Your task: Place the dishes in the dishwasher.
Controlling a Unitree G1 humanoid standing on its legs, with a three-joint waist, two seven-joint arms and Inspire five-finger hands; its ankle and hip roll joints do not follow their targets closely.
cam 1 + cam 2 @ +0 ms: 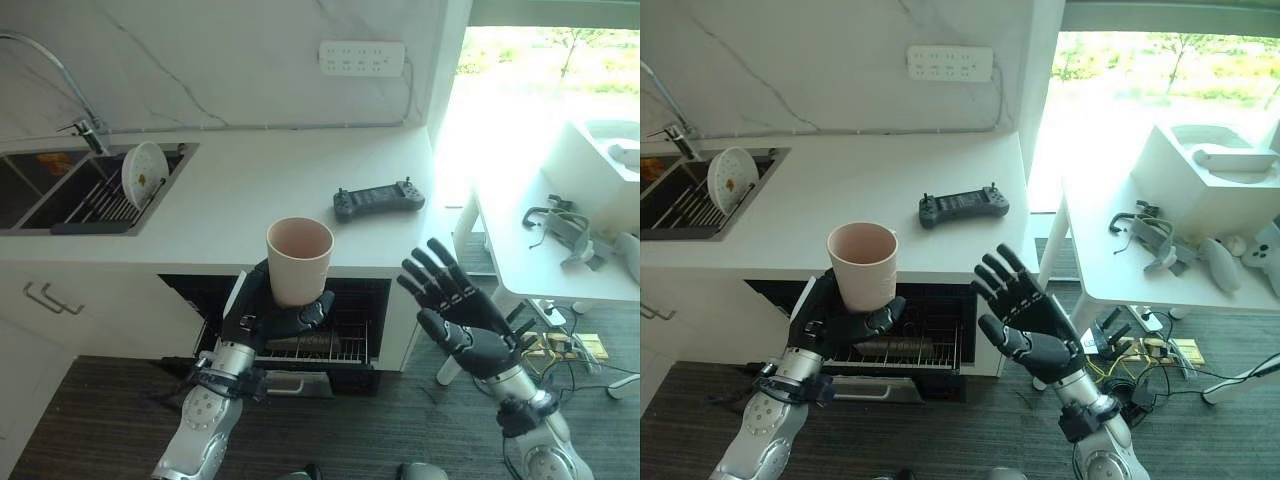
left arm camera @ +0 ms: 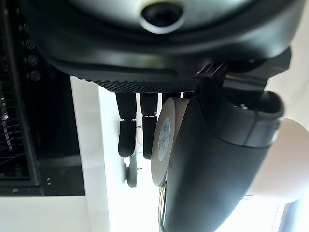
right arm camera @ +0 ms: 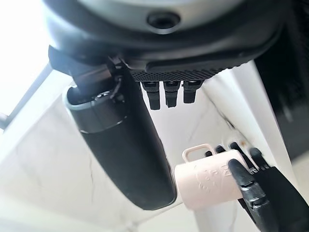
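My left hand [image 1: 270, 322] is curled round a pale pink cup [image 1: 299, 260], holding it upright in front of the counter edge, above the open dishwasher [image 1: 345, 340]. The cup [image 1: 863, 265] has a small handle, seen in the right wrist view [image 3: 208, 180]. The dishwasher's wire rack [image 1: 910, 345] is pulled out below the cup. My right hand [image 1: 460, 315] stands open to the right of the cup, fingers spread and palm facing it, holding nothing. A white plate [image 1: 144, 172] stands on edge in the sink rack at the left.
A black handheld controller [image 1: 378, 201] lies on the white counter [image 1: 260, 190]. The sink [image 1: 70, 190] with its tap [image 1: 85, 125] is at the far left. A white side table [image 1: 1140, 260] with loose gear stands to the right, cables on the floor beneath.
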